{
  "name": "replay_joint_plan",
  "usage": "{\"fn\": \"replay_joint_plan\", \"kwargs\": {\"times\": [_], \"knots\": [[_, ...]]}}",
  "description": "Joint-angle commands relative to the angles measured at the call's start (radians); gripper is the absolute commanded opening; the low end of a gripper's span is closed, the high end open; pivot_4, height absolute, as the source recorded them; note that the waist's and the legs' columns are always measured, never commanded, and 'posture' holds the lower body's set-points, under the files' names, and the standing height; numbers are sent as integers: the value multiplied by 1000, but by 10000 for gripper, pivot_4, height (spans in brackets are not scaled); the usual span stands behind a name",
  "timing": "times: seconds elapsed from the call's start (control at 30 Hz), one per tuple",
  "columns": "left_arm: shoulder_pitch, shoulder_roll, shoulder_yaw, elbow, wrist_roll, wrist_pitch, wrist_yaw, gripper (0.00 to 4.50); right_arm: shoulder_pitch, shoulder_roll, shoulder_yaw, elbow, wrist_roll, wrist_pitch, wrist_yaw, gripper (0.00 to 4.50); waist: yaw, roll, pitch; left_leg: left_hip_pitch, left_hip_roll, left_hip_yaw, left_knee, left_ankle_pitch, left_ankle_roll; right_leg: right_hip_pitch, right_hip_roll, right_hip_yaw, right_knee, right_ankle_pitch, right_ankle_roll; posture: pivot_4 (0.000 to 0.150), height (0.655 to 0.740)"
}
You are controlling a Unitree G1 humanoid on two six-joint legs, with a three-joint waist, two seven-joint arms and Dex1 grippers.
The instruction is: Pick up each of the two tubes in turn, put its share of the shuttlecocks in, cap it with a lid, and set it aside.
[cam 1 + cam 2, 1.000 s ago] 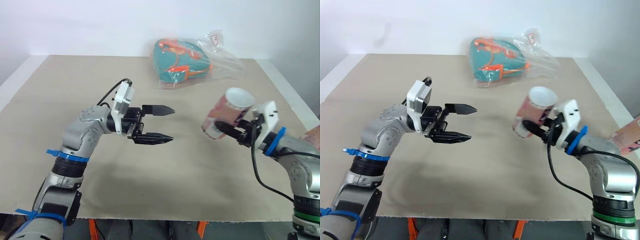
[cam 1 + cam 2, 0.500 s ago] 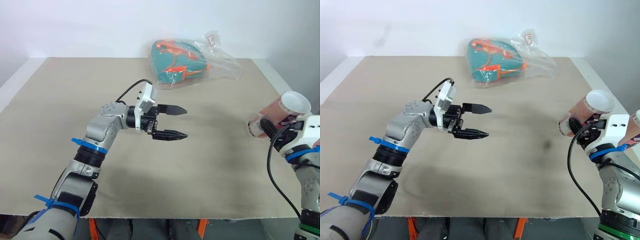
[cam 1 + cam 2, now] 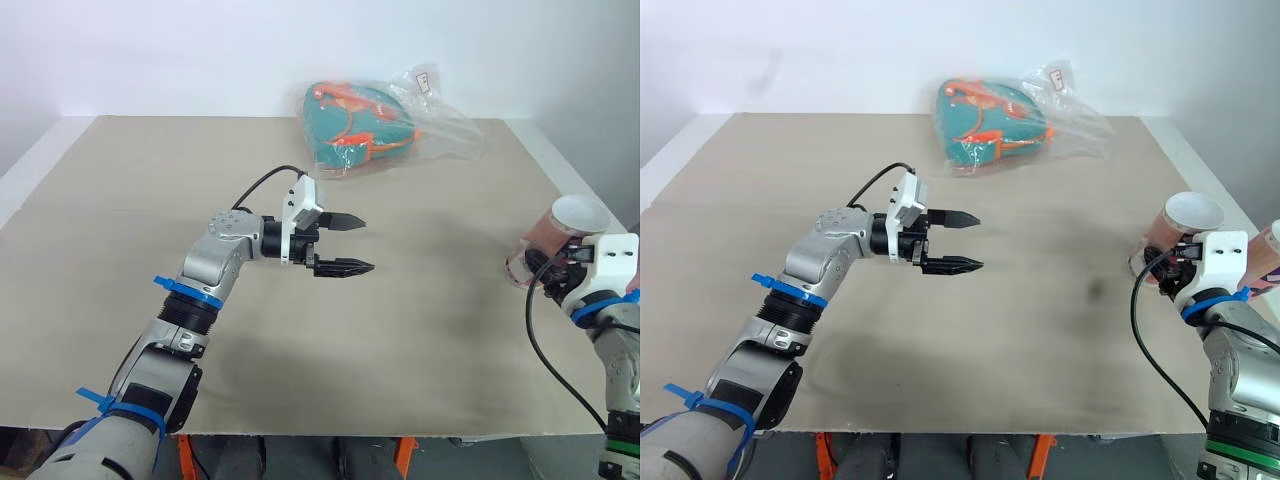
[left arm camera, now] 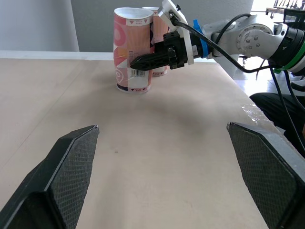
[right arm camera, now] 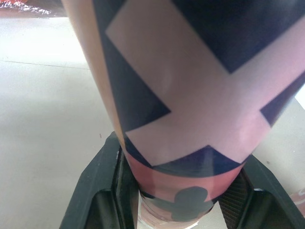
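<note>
Two pink printed tubes stand close together at the right edge of the table [image 3: 420, 340], and the nearer tube [image 4: 131, 40] is the one you have in hand: the right gripper [image 3: 538, 272] is clamped on it, one black finger lying across its printed side a little below mid-height and the other behind it. From the left wrist view it sits upright with its base at the surface, though you cannot tell whether it bears on the table or hangs just above it. Its white-rimmed top faces up and looks closed by a white lid, so nothing inside can be made out. Treat it as light, thin-walled card, I would judge: stiff along its length, easily dented across it, and the glossy wrap may let it slide or turn between narrow fingers. Take hold on the lower body as now, squeeze no harder than needed, and keep clear of the rim. The second tube [image 4: 157, 28] is just behind it, so watch for a knock when you let go or draw back; both are near the table's edge. Your left gripper [image 3: 365, 244] hovers over the middle of the table, well apart from the tubes, its fingers spread and empty. At the far side lies a clear plastic bag [image 3: 365, 125] with something teal and orange inside; what it holds cannot be told.
</note>
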Motion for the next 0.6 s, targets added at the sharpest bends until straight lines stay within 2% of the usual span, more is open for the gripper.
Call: {"fn": "replay_joint_plan", "kwargs": {"times": [0.03,0.1,0.13,0.6], "knots": [[-12,-4,16,-17,-1,-18,3,45000,7,-13,-2,23,24,57,15,32440,0,0,0,0,0,0,0,0,0,0,0,0,0,0,0,1500,7400],[-12,-5,17,-16,-1,-17,1,45000,6,-15,-7,29,24,66,12,41777,0,0,0,0,0,0,0,0,0,0,0,0,0,0,0,1500,7400],[-12,-5,16,-17,-2,-16,0,45000,3,-20,-10,40,22,72,10,44512,0,1,0,0,0,0,0,0,0,0,0,0,0,0,0,1500,7400],[-4,-4,14,-24,-5,-9,-14,45000,38,-65,-14,38,21,103,57,44512,0,2,0,0,0,0,-1,0,0,0,0,0,0,-1,0,1500,7400]]}}
